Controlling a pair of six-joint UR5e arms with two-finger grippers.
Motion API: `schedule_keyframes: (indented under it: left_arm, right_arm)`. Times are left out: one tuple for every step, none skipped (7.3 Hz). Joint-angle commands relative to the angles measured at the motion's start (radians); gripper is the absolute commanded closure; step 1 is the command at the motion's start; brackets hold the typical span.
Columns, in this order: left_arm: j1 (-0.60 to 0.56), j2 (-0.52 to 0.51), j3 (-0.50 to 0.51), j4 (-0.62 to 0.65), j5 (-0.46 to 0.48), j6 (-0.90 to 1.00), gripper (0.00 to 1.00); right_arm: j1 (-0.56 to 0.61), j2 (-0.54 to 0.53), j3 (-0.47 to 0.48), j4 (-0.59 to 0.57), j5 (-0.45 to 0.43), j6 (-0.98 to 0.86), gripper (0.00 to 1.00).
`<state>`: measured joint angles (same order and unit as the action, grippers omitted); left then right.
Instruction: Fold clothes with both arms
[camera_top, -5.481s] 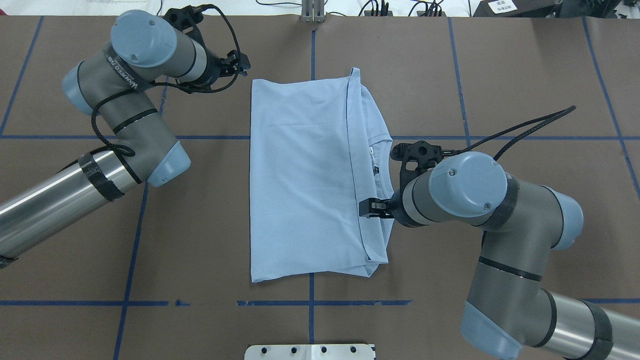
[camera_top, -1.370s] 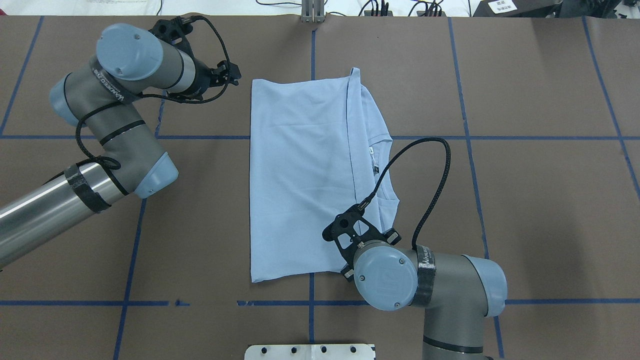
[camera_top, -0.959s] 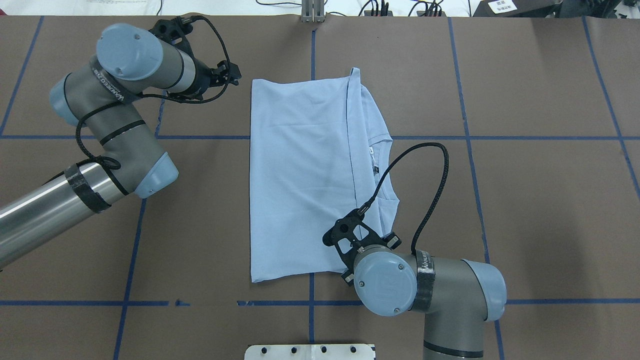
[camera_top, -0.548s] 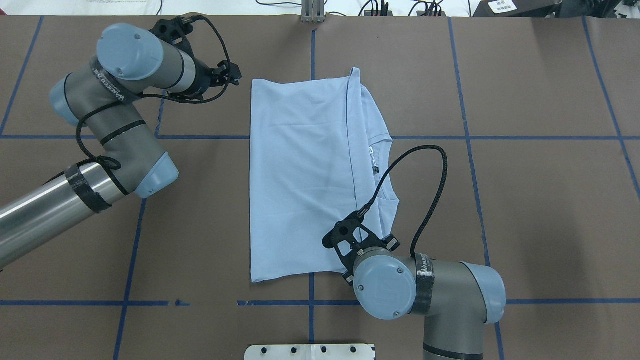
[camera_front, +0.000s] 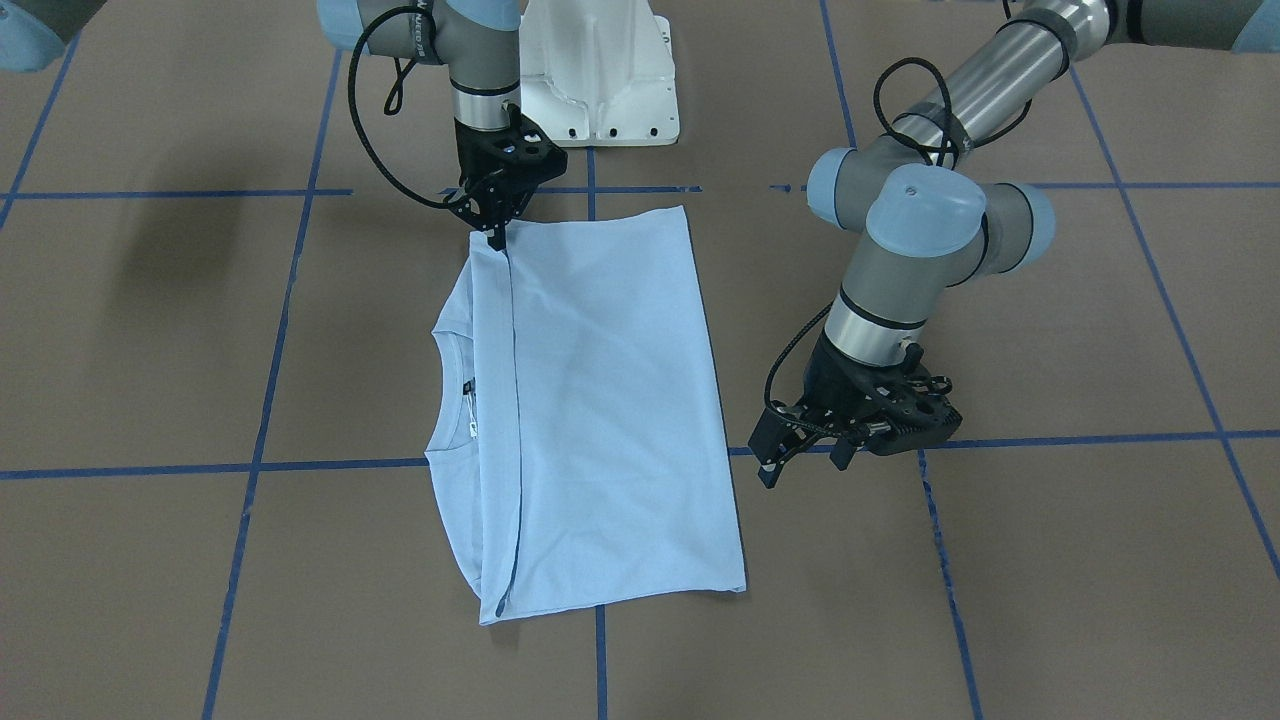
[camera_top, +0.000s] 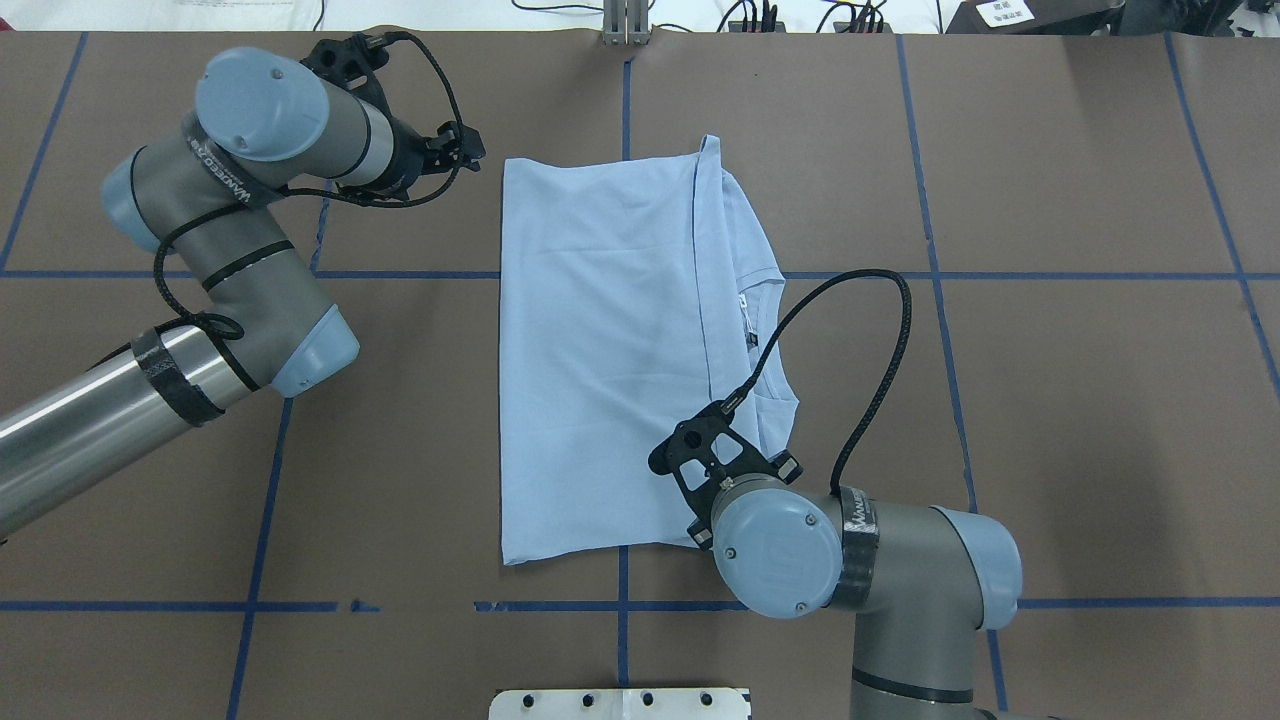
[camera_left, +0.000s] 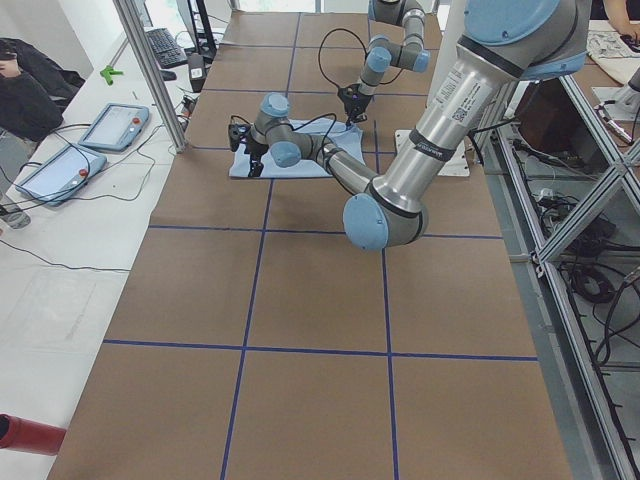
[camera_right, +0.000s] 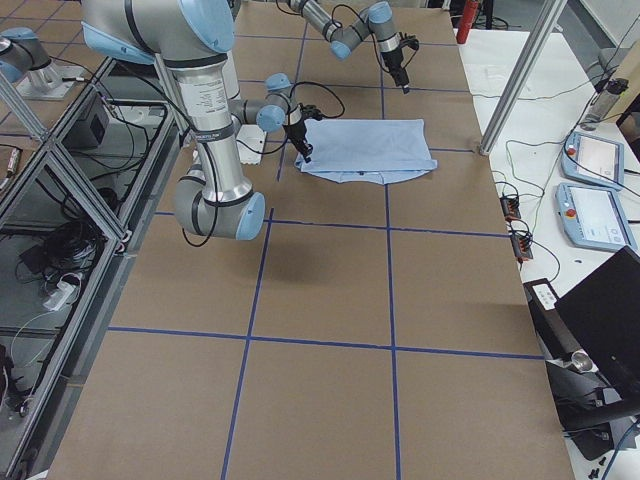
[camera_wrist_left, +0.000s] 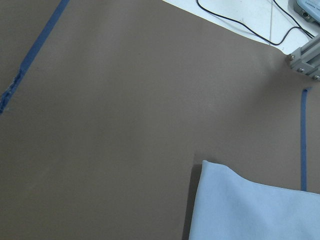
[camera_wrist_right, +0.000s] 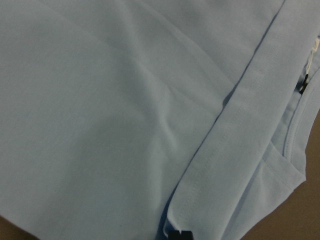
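Shirt: light blue T-shirt (camera_top: 600, 350) lies folded flat mid-table (camera_top: 1050, 420).
Right gripper (camera_front: 497, 238): jaws closed on its robot-side corner, by the collar (camera_front: 441, 400).
Left gripper (camera_front: 802, 465): jaws parted, near the far left corner, not touching.
Heading: collar faces robot's right; long axis runs away from the robot.
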<state>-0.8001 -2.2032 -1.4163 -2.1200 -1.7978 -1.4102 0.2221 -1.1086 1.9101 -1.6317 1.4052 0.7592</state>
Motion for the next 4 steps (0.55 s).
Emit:
schedule_keyframes:
  left_arm:
    - [0.001,-0.001,0.000,0.000,0.000,-0.001,0.00]
    - [0.001,-0.001,0.000,0.000,0.000,-0.001,0.00]
    - [-0.001,0.000,0.000,0.000,0.000,-0.001,0.00]
    - [-0.001,0.000,0.003,-0.002,0.000,0.000,0.00]
  right_arm:
    - [0.049,-0.069,0.032,0.001,0.085,0.052,1.00]
    - [0.051,-0.126,0.046,0.000,0.107,0.122,1.00]
    - [0.049,-0.166,0.052,-0.002,0.139,0.246,1.00]
    - [0.049,-0.177,0.058,-0.003,0.246,0.452,1.00]
